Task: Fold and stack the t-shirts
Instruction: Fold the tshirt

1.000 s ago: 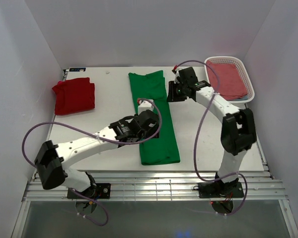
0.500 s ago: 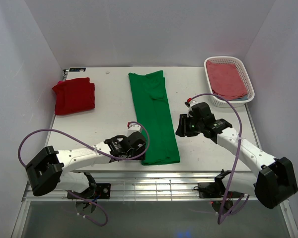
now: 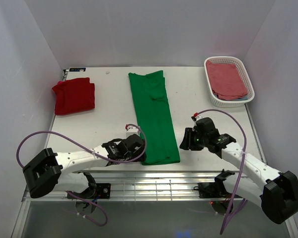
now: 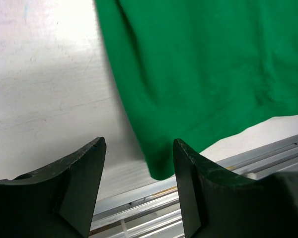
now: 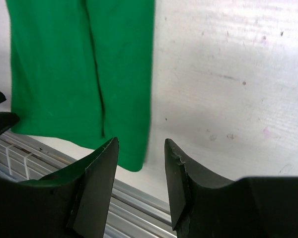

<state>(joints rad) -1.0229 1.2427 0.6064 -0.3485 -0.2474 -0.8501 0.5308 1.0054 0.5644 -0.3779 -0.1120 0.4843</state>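
A white table (image 3: 111, 104) stands enclosed by a plain white back wall (image 3: 149, 29), left wall (image 3: 15, 74) and right wall (image 3: 283, 59). The light is soft and even. Silver metal rails (image 3: 154, 184) line the table's near edge. Below them lies a greyish panel (image 3: 139, 218), possibly glass.

green t-shirt (image 3: 154, 116): matt cloth, soft, lightly creased.
red t-shirt (image 3: 74, 95): matt cloth.
desk (image 3: 109, 114): smooth white top, dull sheen, marked by scuffs and specks.
fingers (image 4: 79, 193): black matt plastic, edges worn.
basket (image 3: 227, 103): white plastic lattice.
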